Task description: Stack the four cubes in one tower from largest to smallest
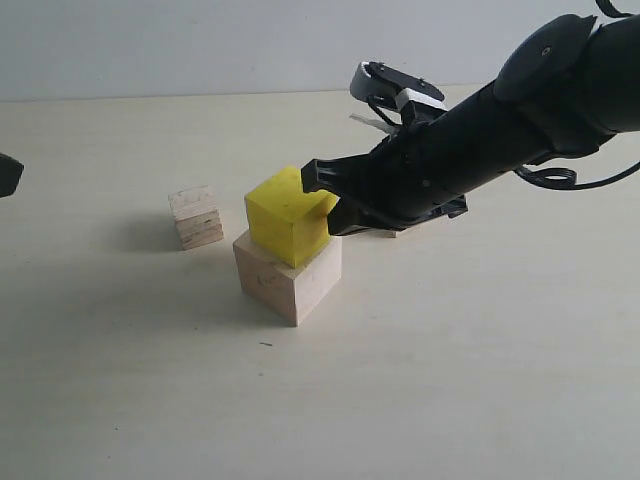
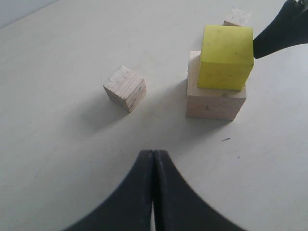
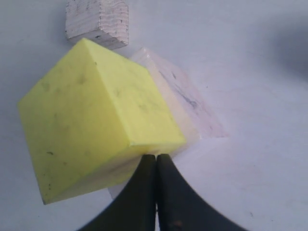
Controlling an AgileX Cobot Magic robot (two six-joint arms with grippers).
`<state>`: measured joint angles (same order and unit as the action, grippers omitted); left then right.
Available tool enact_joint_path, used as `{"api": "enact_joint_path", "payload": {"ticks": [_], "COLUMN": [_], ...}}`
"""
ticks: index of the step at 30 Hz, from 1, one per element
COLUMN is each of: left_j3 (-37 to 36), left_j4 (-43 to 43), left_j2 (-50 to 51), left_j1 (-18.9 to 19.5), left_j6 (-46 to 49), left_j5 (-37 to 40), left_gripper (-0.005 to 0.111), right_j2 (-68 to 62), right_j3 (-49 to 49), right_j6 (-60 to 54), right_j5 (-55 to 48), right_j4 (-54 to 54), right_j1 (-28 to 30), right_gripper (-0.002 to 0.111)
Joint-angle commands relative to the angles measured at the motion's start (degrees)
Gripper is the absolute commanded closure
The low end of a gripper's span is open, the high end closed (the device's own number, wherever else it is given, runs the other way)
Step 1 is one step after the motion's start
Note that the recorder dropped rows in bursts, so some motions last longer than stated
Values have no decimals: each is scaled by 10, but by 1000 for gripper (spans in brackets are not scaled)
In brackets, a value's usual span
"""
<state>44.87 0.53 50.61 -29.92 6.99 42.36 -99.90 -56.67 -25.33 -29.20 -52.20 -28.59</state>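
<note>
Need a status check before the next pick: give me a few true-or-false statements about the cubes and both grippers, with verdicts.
1. The yellow cube sits on the pale wood cube. True.
2. The plywood cube is stacked on the yellow cube. False: it stands alone on the table, apart from the stack.
3. The right gripper is shut with nothing between its jaws. True.
4. The left gripper holds the small tan cube. False: it is shut on nothing, and that cube rests on the table beyond the stack.

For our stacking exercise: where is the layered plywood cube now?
Exterior view: the layered plywood cube stands alone on the table, left of the yellow cube atop the pale cube.
</note>
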Motion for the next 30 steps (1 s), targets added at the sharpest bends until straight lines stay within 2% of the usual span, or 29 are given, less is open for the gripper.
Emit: {"api": "enact_joint_path", "payload": {"ticks": [1,9,15,18,22,26,30], "left_j3": [-2,-2,-2,-2,-2,-2,-2], "left_j4": [8,8,8,8,8,8,8], "left_j2": [1,1,-2,-7,-7,-7,-7], "left_j1": [-4,-4,-4,-4,-4,-4,-4], "left_j6": [0,0,0,0,0,0,0], "left_j5": [-7,-7,-7,-7,-7,-7,-7], "left_gripper": [107,107,107,107,107,107,107], "right_j2": [0,14,25,37,51,52,52], "right_j3": [-4,-4,25,68,111,127,127], "right_j6": [-4,1,114,86,-2,-86,-107], "right_j5": [6,-33,-60,-37,-17,-22,-13], "right_j4": [0,22,137,101,-9,-114,-150], "right_j1": [-1,-1,-1,-1,-1,-1,-15], "right_gripper": [108,108,108,108,108,108,108]}}
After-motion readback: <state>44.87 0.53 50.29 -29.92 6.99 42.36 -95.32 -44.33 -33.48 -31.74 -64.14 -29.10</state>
